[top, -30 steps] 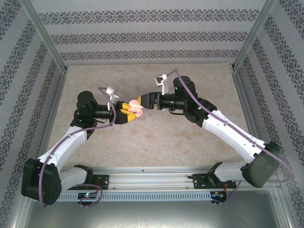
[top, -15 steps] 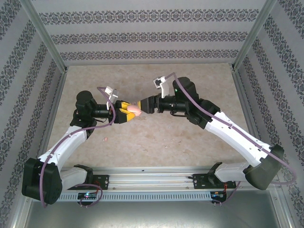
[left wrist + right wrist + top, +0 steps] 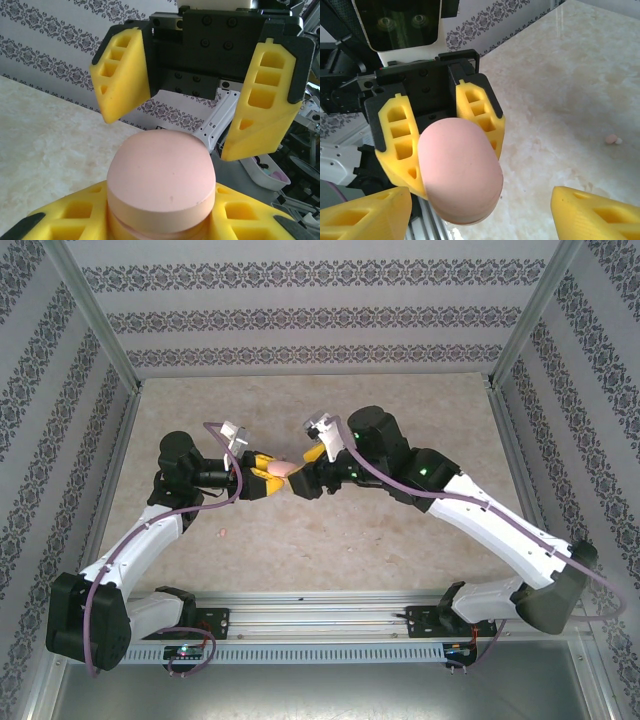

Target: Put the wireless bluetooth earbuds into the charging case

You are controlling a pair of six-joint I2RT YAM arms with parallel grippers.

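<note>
A pale pink charging case (image 3: 160,172), lid closed, is clamped between the yellow fingers (image 3: 60,222) of my left gripper (image 3: 264,473), which holds it above the table. My right gripper (image 3: 301,472) faces it head-on and is open, its yellow fingers (image 3: 592,215) spread wide on either side of the case's free end (image 3: 460,170). Neither finger touches the case. One pale pink earbud (image 3: 612,139) lies on the table; from above the earbud (image 3: 222,533) sits near the left arm. The other earbuds are out of view.
The beige marbled table (image 3: 330,540) is fenced by patterned walls (image 3: 320,315) and aluminium posts. A rail (image 3: 320,618) carrying the arm bases runs along the near edge. A white tray (image 3: 264,170) with small pink items shows beyond the right arm.
The right arm has pushed left toward the case and rolled its wrist, so its camera now rides on top. The left gripper has held the case nearly still.
</note>
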